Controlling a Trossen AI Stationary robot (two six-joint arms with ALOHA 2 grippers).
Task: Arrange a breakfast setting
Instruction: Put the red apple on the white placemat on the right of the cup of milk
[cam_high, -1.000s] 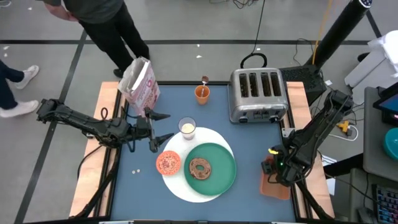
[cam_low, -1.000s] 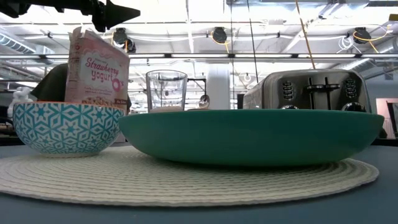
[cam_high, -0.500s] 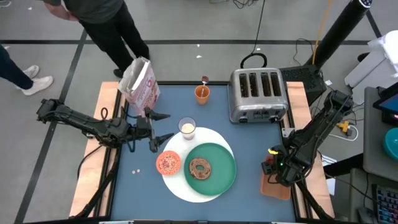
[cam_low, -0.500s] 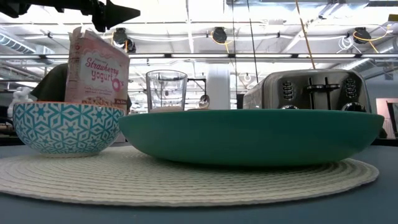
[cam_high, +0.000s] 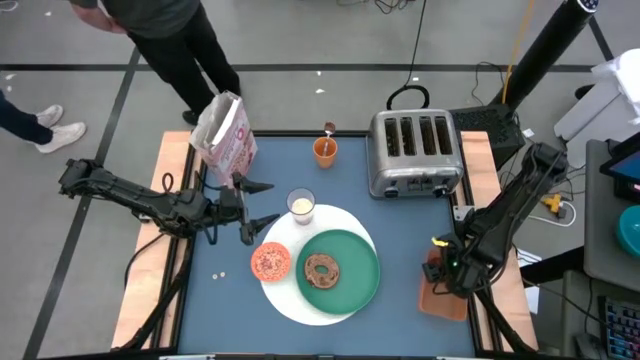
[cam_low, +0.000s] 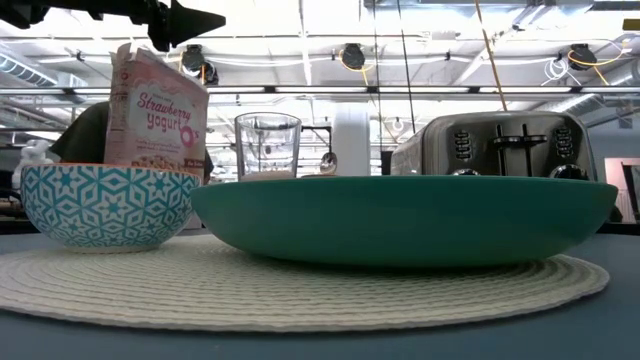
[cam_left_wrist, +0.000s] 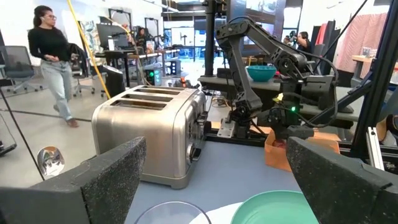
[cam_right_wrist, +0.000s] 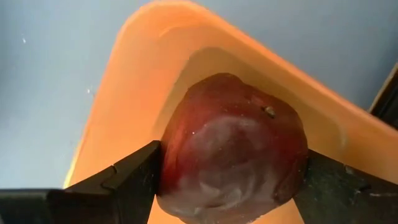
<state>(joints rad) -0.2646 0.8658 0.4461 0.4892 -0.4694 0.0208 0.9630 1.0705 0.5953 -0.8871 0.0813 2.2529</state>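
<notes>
Fruit: the round dark red fruit (cam_right_wrist: 233, 146) sits in the rectangular orange tray (cam_right_wrist: 124, 93) at the counter's (cam_high: 400, 300) four o'clock edge; it is nearly round with no clear long axis, its small stem dimple turned up toward the wrist camera.
Right gripper (cam_high: 436, 270): jaws pressed against both flanks of the fruit, gripping it inside the tray.
Right arm: folded over the counter's right edge, wrist pointing steeply down.
Left gripper (cam_high: 258, 203): jaws wide apart, holding nothing, at nine o'clock, pointing toward three o'clock, beside the glass of milk (cam_high: 301, 206).
Left arm: stretched high and level from the left edge.
</notes>
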